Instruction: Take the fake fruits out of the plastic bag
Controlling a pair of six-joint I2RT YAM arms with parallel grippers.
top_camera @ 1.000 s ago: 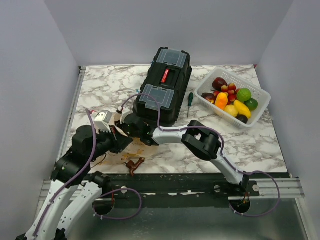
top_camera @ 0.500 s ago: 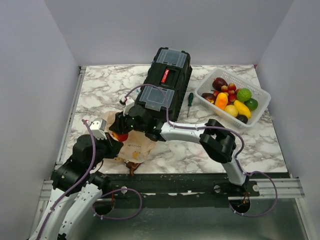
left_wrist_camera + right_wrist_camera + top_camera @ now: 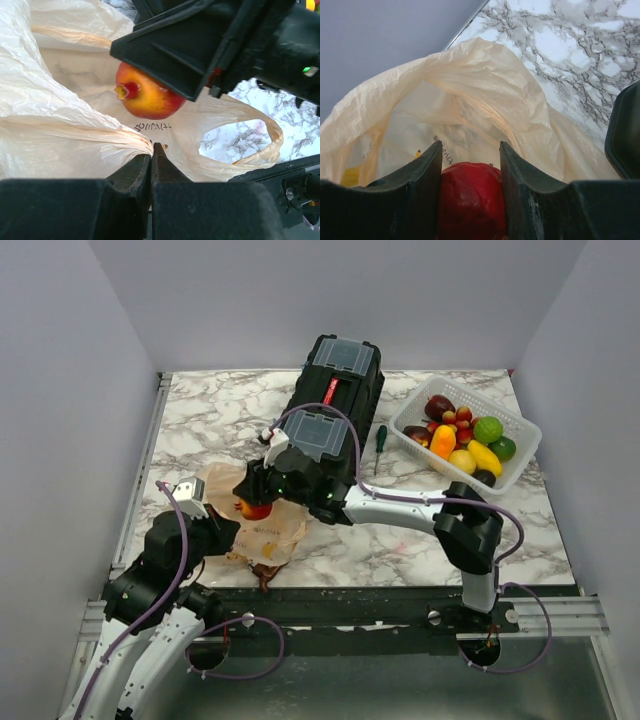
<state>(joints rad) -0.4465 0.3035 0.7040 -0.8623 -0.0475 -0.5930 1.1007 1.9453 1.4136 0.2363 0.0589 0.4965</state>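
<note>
Right wrist view: right fingers (image 3: pixel 417 195) clamping red-yellow fruit (image 3: pixel 470 200) over plastic bag (image 3: pixel 470 90); left wrist view: left fingers (image 3: pixel 132 175) pinching bag edge.

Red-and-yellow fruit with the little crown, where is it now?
In the top view the fruit is at the near left of the table, held by the right gripper over the plastic bag, beside the black toolbox.

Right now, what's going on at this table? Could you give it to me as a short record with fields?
Left tool: shut on an edge of the plastic bag
Right tool: shut on a red-yellow fruit, held over the bag
White basket: at the right, holding the other fruits
Black toolbox: mid-table, closed
Screwdriver: between toolbox and basket
</note>
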